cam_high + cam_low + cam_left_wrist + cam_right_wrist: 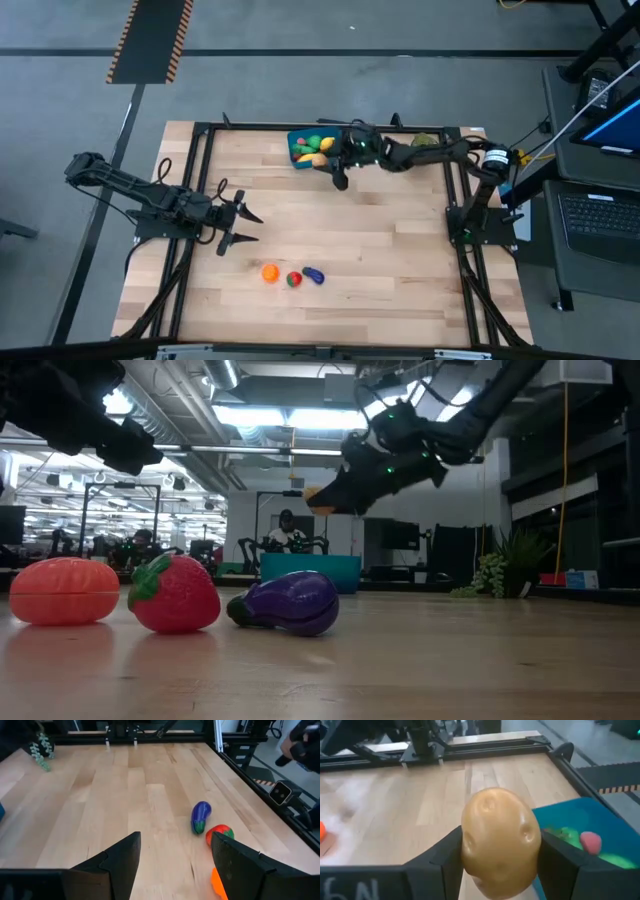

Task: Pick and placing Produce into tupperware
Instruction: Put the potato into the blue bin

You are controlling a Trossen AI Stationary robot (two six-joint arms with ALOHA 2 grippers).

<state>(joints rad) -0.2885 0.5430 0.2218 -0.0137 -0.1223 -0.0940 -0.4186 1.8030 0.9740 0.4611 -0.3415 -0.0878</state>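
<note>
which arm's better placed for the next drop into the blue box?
Right. The right gripper is shut on the tan toy potato and hangs beside the blue rectangular plastic box. The left gripper is open, empty and far from the box.

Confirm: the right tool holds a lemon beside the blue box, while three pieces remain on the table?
Not a lemon: the right tool grips a tan potato, as the right wrist view shows. It is beside the blue box, and three pieces do remain.
</note>
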